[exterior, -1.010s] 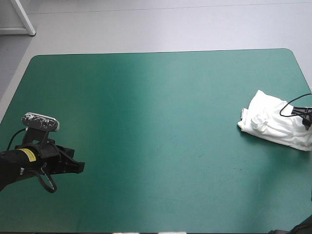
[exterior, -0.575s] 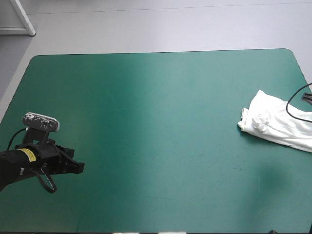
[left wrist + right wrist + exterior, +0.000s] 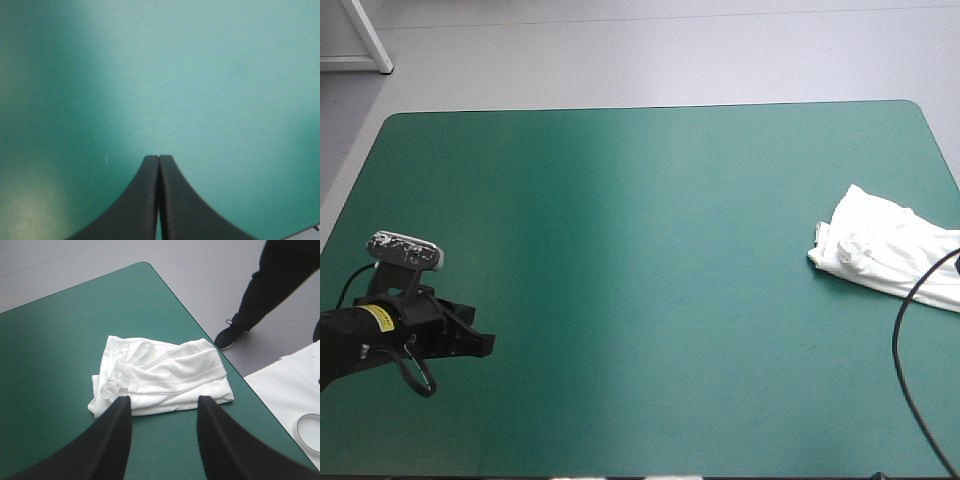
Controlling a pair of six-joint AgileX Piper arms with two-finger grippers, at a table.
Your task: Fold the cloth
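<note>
Hovering open, right jaws clear of T-shirt (image 3: pixel 160 375), folded bundle at tabletop (image 3: pixel 620 250) right edge; left jaws closed, well apart. Fold prob. done; next: back off, park.

Looks like a robotics lab or test bay. Wide table (image 3: pixel 650 108) with rounded corners under a plain teal-green cover (image 3: pixel 720 200), laid out as a work surface. Black robot arm (image 3: pixel 360 340) at the near left side, yellow sticker (image 3: pixel 378 318) on its body, left gripper (image 3: pixel 485 343) held well above the cover. Smooth bare grey floor (image 3: pixel 670 60) around the table, industrial type. White frame leg (image 3: pixel 365 35) standing on the floor beyond the far left corner. White-topped surface (image 3: pixel 285 385) near the table's right edge, apart from it, with what looks like a roll of tape (image 3: pixel 299 430) lying on it. Soft bright patch across the cover's middle.
</note>
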